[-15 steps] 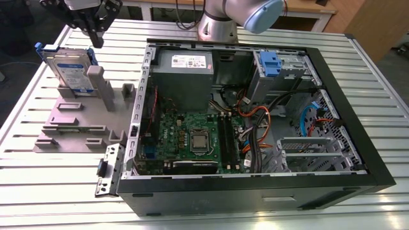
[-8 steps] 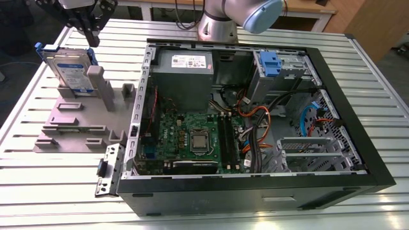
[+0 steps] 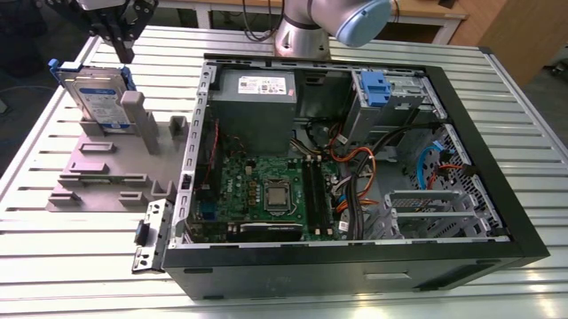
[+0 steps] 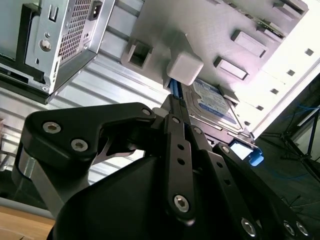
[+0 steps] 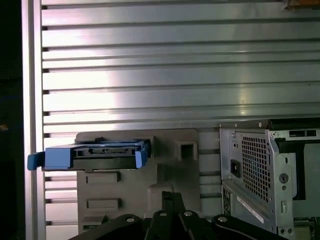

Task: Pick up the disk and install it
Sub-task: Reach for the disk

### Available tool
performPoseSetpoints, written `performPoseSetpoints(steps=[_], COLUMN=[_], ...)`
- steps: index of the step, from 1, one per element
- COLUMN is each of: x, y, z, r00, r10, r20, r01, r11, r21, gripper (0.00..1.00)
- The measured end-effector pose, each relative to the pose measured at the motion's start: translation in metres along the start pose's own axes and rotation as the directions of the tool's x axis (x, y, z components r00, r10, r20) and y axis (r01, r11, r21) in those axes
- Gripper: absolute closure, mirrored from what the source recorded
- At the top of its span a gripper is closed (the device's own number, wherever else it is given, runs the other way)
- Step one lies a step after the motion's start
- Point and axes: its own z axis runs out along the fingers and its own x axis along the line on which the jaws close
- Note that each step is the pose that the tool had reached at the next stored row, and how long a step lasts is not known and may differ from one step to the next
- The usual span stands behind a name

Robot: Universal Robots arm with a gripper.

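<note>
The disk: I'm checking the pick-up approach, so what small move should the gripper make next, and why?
Probably a short sideways move, left in the exterior view, to line up with the disk. In the exterior view the gripper hangs higher, near its right end, not touching, while the disk stands on edge in the grey fixture, outside the computer case, not yet picked up.

The arm [image 3: 300, 36] is a smooth silver-grey tube, and its joint ends in a rounded pale blue cap [image 3: 362, 18]. The claw [image 4: 173, 107] is matt black throughout, built from flat, round-ended link bars [image 4: 85, 131] that narrow into slim straight fingers [image 4: 176, 145] drilled with small holes. Bright silver screw heads [image 4: 181, 201] and pins mark each pivot, seen in both wrist views, above a bulky black housing [image 4: 125, 205].
</note>
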Motion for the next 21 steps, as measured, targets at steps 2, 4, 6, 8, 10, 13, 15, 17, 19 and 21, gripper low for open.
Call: performPoseSetpoints(steps=[2, 4, 6, 8, 10, 13, 15, 17, 19, 21], x=[0.0015, 0.0031, 0.0046, 0.0063, 0.0084, 0.0115, 0.0135, 0.0154, 0.0177, 0.0209], y=[0.0017, 0.0036, 0.0053, 0.0070, 0.0088, 0.0114, 0.0129, 0.0140, 0.0150, 0.0162], z=[0.0003, 0.0007, 0.0011, 0.0014, 0.0017, 0.0022, 0.0026, 0.0031, 0.0034, 0.0038], r00=[1.0000, 1.0000, 1.0000, 1.0000, 1.0000, 1.0000, 1.0000, 1.0000, 1.0000, 1.0000], r10=[0.000, 0.000, 0.000, 0.000, 0.000, 0.000, 0.000, 0.000, 0.000, 0.000], r20=[-0.0002, -0.0001, -0.0001, -0.0001, -0.0002, -0.0004, -0.0002, -0.0001, -0.0003, -0.0002], r01=[0.000, 0.000, 0.000, 0.000, 0.000, 0.000, 0.000, 0.000, 0.000, 0.000], r11=[1.0000, 1.0000, 1.0000, 1.0000, 1.0000, 1.0000, 1.0000, 1.0000, 1.0000, 1.0000], r21=[0.0001, 0.0001, 0.0001, 0.0001, 0.0001, 0.0002, 0.0002, 0.0001, 0.0002, 0.0001], gripper=[0.89, 0.89, 0.89, 0.89, 0.89, 0.89, 0.89, 0.89, 0.89, 0.89])
